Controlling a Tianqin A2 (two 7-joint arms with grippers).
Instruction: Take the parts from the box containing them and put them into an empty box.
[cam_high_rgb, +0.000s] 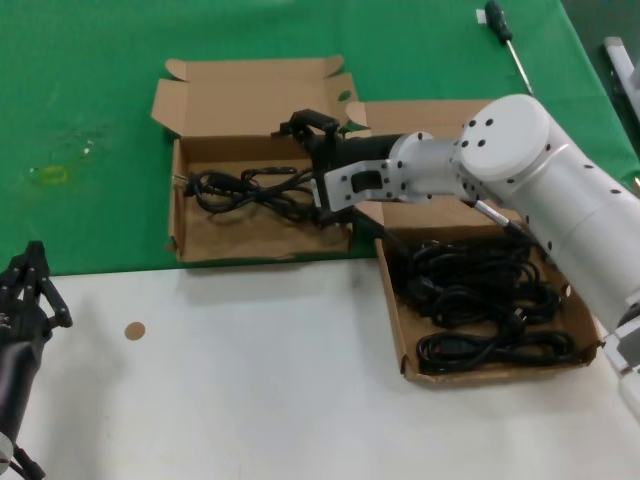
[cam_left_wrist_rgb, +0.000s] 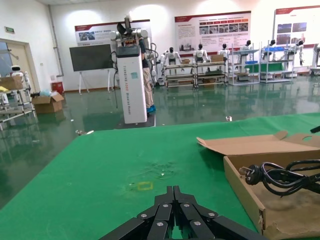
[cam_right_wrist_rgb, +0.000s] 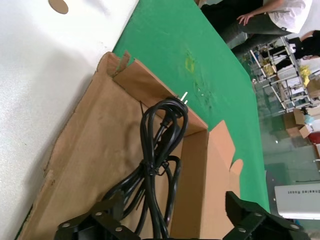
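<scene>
The smaller cardboard box (cam_high_rgb: 200, 245) with the short lid flap lies on the green mat and holds one coiled black cable (cam_high_rgb: 250, 188). My right gripper (cam_high_rgb: 305, 170) reaches into this box from the right and is open. In the right wrist view the same cable (cam_right_wrist_rgb: 160, 150) runs across the box floor (cam_right_wrist_rgb: 95, 155) between the spread jaws of the right gripper (cam_right_wrist_rgb: 172, 200). The larger box (cam_high_rgb: 395, 310) at the right holds several coiled cables (cam_high_rgb: 470, 290). My left gripper (cam_high_rgb: 30, 285) is parked at the lower left, shut (cam_left_wrist_rgb: 174, 191).
A black-handled screwdriver (cam_high_rgb: 505, 40) lies on the green mat (cam_high_rgb: 90, 100) at the back right. The white table (cam_high_rgb: 250, 390) in front carries a small brown round mark (cam_high_rgb: 133, 330). In the left wrist view the smaller box's wall (cam_left_wrist_rgb: 245, 185) is close by.
</scene>
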